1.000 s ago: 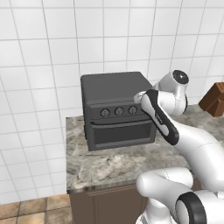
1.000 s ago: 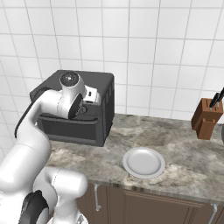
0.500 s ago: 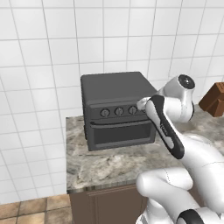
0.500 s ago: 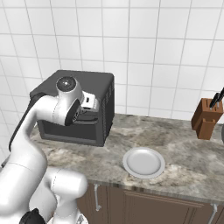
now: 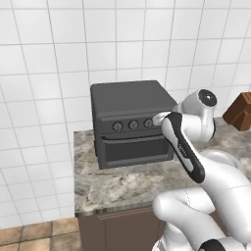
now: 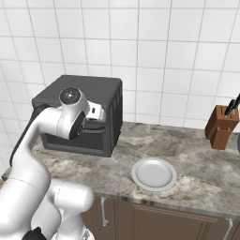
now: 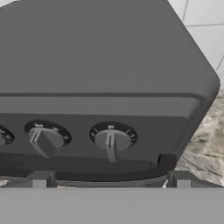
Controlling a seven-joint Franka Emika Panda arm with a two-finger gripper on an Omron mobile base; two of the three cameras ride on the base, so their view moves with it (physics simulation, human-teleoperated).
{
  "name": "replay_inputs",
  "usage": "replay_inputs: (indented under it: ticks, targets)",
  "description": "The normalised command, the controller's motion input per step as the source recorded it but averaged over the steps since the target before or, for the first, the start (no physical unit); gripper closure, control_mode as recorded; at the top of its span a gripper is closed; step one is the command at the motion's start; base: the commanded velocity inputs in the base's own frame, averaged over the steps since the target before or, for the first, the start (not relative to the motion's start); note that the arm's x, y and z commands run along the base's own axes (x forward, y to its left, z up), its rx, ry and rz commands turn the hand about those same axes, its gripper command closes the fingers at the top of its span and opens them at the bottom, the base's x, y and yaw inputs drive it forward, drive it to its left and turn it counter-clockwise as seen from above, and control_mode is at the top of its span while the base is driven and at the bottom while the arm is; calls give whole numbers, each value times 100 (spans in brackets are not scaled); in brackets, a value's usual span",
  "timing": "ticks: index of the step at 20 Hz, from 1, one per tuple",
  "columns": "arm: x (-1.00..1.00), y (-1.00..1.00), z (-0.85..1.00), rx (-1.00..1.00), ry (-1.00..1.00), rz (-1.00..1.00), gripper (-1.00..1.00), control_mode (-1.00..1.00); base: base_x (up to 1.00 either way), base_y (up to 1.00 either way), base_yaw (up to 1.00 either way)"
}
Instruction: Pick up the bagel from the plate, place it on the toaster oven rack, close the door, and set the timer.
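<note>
Jaws (image 5: 158, 117): sitting right at the oven's knob row, at its right end in the left base view; the white hand is covering them, so how far they are parted cannot be told, nor whether they are touching a knob. In the hand view two dark finger tips (image 7: 40, 178) are rising at the bottom edge, set wide of each other, with nothing visible between them, just below the knobs.

Toaster oven (image 5: 130, 100): dark grey box standing on the speckled stone tabletop (image 5: 122, 184) against the white tiled wall. The door (image 5: 135, 149) is standing upright and closed, its curved bar handle running along the top edge under the knobs. Three round knobs (image 5: 133, 124) are showing in a row; in the hand view the rightmost knob (image 7: 112, 139) is lying almost dead ahead.

Plate (image 6: 153, 174): white, round, lying on the tabletop well to the right of the oven, nothing on it.

Knife block (image 6: 220, 126): brown wood, standing far right near the wall.
</note>
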Motion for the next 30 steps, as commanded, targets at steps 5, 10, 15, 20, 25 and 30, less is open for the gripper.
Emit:
replay_inputs:
  ticks: [5,10,15,20,25,30]
  targets:
    - [44,0,0,0,0,0,-100,-100,0,0,0]
    - [39,0,0,0,0,0,-100,-100,0,0,0]
    - [32,0,-9,0,1,-1,-100,-100,0,0,0]
    - [22,-6,-17,0,0,-1,-100,-100,0,0,0]
    - [7,-13,-29,0,0,0,-100,-100,0,0,0]
    - [-4,-4,-45,0,0,0,-100,-100,0,0,0]
